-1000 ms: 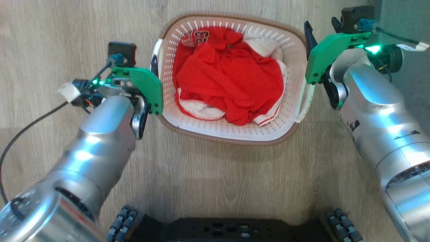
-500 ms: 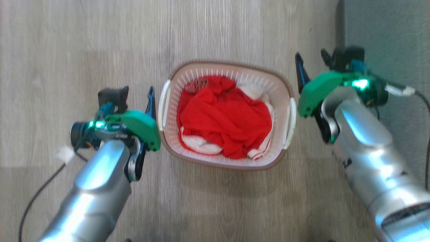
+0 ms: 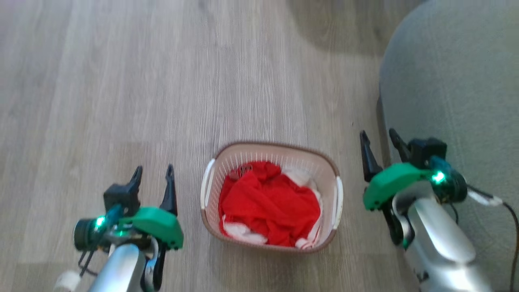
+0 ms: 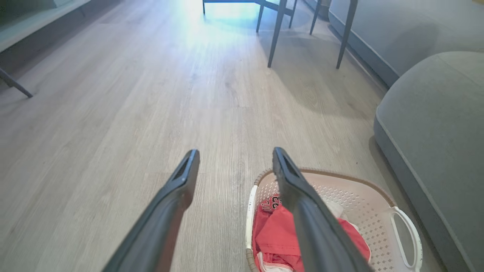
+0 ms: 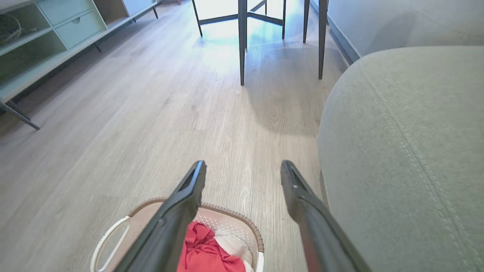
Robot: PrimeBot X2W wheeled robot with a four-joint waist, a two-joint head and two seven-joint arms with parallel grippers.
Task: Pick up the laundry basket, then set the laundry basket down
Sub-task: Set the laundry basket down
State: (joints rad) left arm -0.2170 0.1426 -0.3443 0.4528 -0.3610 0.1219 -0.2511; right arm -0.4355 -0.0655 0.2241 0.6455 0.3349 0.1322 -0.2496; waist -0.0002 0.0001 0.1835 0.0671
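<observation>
The laundry basket, cream with a brown rim and white side handles, stands on the wood floor holding red and white clothes. My left gripper hangs open to its left, clear of the handle, with nothing between its fingers. My right gripper is open and empty too, to the right of the basket and a little farther forward. In the left wrist view the left gripper points past the laundry basket at lower right. Below the right gripper, the laundry basket sits at bottom left.
A grey upholstered seat fills the right side, close to my right arm. Dark table legs stand farther ahead. A pale low cabinet runs along the far left. Wood floor stretches ahead.
The head camera has lifted, so the basket looks smaller and lower. Both grippers, which sat close against the basket's handles, now stand apart from them with fingers pointing forward.
</observation>
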